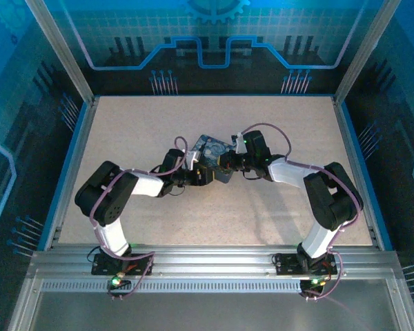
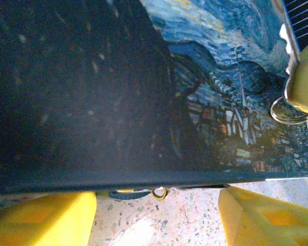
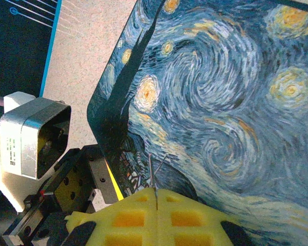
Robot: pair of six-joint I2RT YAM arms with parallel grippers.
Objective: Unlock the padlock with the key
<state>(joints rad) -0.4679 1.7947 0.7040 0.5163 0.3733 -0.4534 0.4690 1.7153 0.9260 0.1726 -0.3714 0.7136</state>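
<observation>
**While the right gripper (image 3: 156, 195) pinches the key (image 3: 151, 171), the padlock (image 2: 159, 193) sits at the tin's (image 3: 220, 102) edge**

Though too small to be sure of, the padlock seems to be the little metal loop under the tin's edge, centred between the left gripper's (image 2: 155, 205) spread, empty fingers (image 2: 41, 220). The key's thin blade juts from the right gripper's clenched pads (image 3: 128, 220) over the lid — the padlock lies sideways of it, toward the left gripper. Left arm (image 1: 114, 196) and right arm (image 1: 331, 196) fold inward, wrists low, meeting over the tin.
</observation>
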